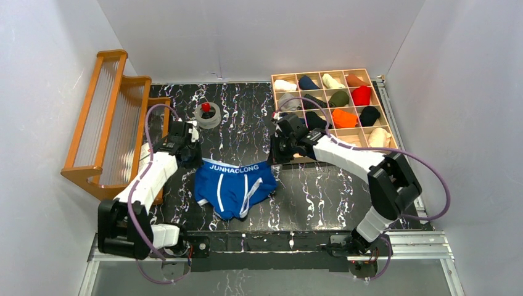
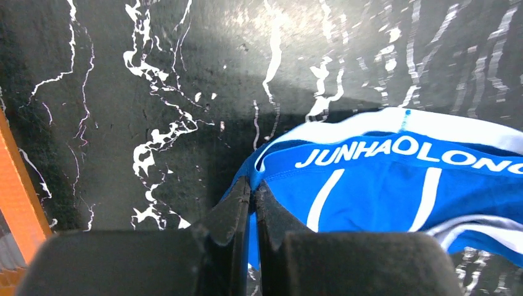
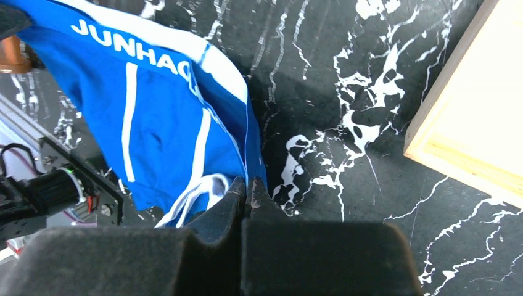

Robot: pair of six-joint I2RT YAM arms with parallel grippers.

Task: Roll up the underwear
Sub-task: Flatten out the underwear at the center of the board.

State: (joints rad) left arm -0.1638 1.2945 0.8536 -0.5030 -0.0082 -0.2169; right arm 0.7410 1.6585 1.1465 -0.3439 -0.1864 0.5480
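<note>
The royal blue underwear [image 1: 234, 185] with white stripes and a lettered waistband hangs stretched between my two grippers above the black marbled table [image 1: 247, 129]. My left gripper [image 1: 196, 157] is shut on its left waistband corner, seen in the left wrist view [image 2: 253, 185] pinching blue fabric [image 2: 382, 191]. My right gripper [image 1: 273, 159] is shut on the right waistband corner, seen in the right wrist view [image 3: 247, 185] with the blue cloth [image 3: 160, 123] beside it. An orange rolled piece [image 1: 343, 117] lies in the divided box; I cannot tell if it is the orange underwear.
A wooden divided box [image 1: 377, 106] with several rolled garments stands at the back right; its edge shows in the right wrist view [image 3: 469, 123]. An orange wooden rack [image 1: 111, 123] stands at the left. A tape roll with a red object [image 1: 207, 114] lies behind the left gripper.
</note>
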